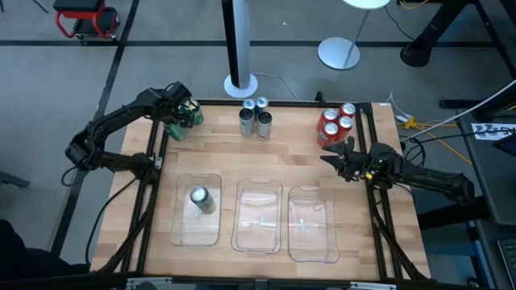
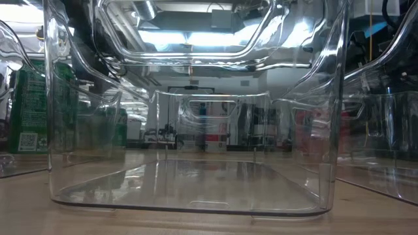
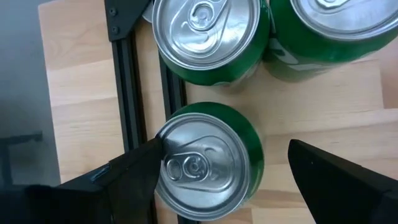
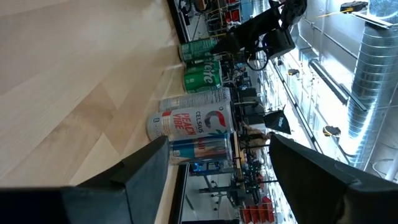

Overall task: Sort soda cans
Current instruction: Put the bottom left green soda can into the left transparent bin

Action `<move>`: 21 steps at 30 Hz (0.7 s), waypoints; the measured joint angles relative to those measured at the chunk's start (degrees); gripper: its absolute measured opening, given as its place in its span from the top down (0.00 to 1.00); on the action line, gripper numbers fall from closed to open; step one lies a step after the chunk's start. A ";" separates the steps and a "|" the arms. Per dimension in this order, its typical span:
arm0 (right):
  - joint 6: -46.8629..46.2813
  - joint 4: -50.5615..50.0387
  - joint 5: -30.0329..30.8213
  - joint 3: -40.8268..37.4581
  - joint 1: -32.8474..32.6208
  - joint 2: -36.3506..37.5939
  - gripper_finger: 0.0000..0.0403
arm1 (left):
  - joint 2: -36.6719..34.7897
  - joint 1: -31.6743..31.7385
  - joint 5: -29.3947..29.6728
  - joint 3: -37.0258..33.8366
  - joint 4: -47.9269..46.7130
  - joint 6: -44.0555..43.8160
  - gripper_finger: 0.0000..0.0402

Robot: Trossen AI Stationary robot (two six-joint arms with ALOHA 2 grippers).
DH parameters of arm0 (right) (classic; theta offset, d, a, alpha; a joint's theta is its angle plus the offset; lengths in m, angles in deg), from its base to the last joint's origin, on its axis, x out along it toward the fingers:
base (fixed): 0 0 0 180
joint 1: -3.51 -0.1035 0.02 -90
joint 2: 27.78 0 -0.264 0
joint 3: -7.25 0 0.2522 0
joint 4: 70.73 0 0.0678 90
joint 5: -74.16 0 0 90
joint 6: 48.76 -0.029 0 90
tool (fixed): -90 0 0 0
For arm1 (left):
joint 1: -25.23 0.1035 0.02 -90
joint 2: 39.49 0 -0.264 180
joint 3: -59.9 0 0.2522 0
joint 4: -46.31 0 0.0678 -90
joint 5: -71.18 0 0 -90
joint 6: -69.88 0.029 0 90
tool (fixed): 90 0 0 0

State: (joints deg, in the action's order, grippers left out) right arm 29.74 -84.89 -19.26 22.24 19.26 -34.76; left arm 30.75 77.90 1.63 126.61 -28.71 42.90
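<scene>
Three green cans [image 1: 185,119] stand upright at the table's far left corner. My left gripper [image 3: 225,149] hangs open over them, pointing down, its fingers on either side of one green can [image 3: 208,163]. Another green can [image 1: 200,199] stands in the left clear tray [image 1: 181,234] and also shows in the low view [image 2: 29,108]. The silver-grey cans [image 1: 255,119] stand at the far middle and the red cans [image 1: 335,124] at the far right. My right gripper [image 1: 343,157] waits open just near the red cans, facing across the table toward the silver-grey cans [image 4: 193,121]. My left gripper comes at the green can from above, pointing down. One finger [image 3: 140,171] lies over the can's top rim [image 3: 163,140] in the wrist view, and whether it touches I cannot tell. The other finger [image 3: 329,177] stands apart from the can.
The middle tray [image 1: 258,216] and right tray [image 1: 313,225] hold no cans. Black frame rails [image 1: 158,153] run along the table's left and right sides. A white lamp base [image 1: 240,84] stands beyond the far edge. Bare wood lies between the trays and the can groups.
</scene>
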 joint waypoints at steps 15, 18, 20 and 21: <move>0.00 0.04 -0.02 0.00 0.02 -0.01 0.31 | -2.64 0.02 -1.30 4.09 -2.82 0.21 0.16; -0.05 0.02 -0.02 0.00 0.00 -0.01 0.31 | -2.56 0.66 -1.31 4.09 -2.95 0.44 0.16; -0.07 0.00 -0.02 0.00 0.02 -0.02 0.31 | -2.56 0.72 -1.61 4.09 -2.99 0.38 0.16; -0.07 -0.02 -0.02 0.00 0.02 -0.02 0.31 | -2.54 0.83 -2.22 4.09 -2.99 0.42 0.16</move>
State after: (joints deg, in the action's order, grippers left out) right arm 29.67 -84.92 -19.28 22.24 19.28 -34.78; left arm 28.21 78.72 -0.60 130.70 -31.70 43.31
